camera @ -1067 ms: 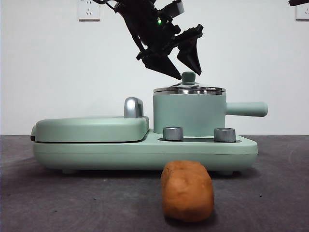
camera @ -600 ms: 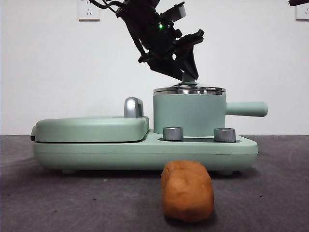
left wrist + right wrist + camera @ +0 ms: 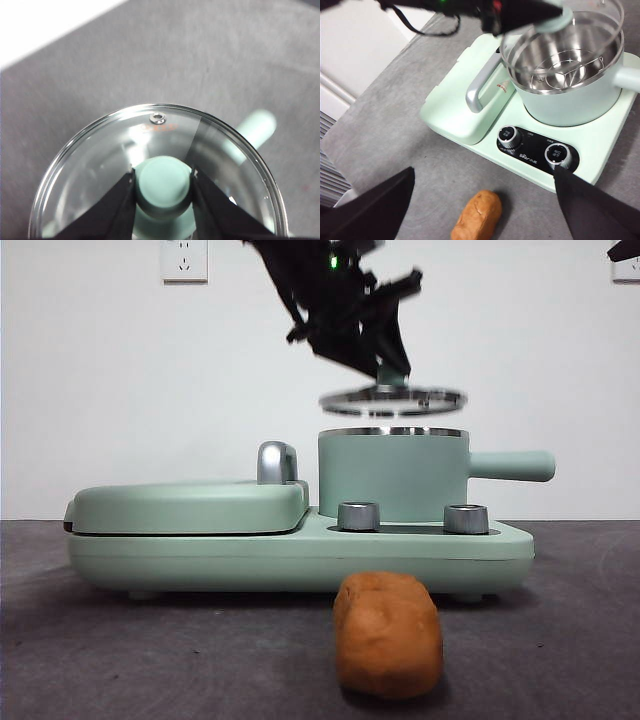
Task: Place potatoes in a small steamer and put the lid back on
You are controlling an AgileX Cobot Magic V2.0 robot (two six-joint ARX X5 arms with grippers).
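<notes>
Glass lid [image 3: 393,400] is off, hanging just above the small steamer [image 3: 392,472] w/ left gripper [image 3: 162,187] clamped on its knob. Right gripper [image 3: 480,205] waits w/ jaws spread wide. Potato [image 3: 387,634] sits near the table's front edge, not loaded yet, so loading + re-lidding remain.

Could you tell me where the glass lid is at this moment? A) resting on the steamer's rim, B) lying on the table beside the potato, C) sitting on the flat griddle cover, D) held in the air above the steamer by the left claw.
D: the left claw is shut on the knob of the lid, which hangs clear above the open rim of the steamer, with a gap showing between them.
</notes>
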